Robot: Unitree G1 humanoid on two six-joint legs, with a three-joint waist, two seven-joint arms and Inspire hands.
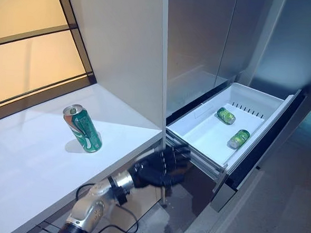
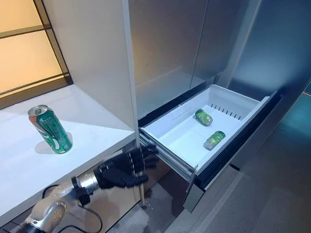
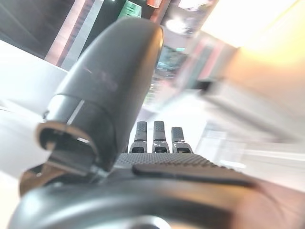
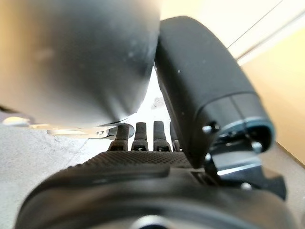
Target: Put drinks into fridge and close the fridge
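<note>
A: Cans first. One green can [image 1: 83, 128] stands on the white counter [image 1: 20, 166], long axis up, flat on its base. Two more cans [image 1: 226, 115] [image 1: 239, 138] lie on their sides in the open fridge drawer [image 1: 197, 130], well apart.

B: And the hands?

A: Left hand [image 1: 160, 167] is moving fast, just above counter height beside the counter edge by the drawer's near corner, fingers [image 3: 154, 136] straight and spread, holding nothing. Right hand [image 4: 143, 138] shows only in its wrist view, fingers straight, empty.

B: Room?

A: Plenty of bare drawer floor between the cans and the walls.
</note>
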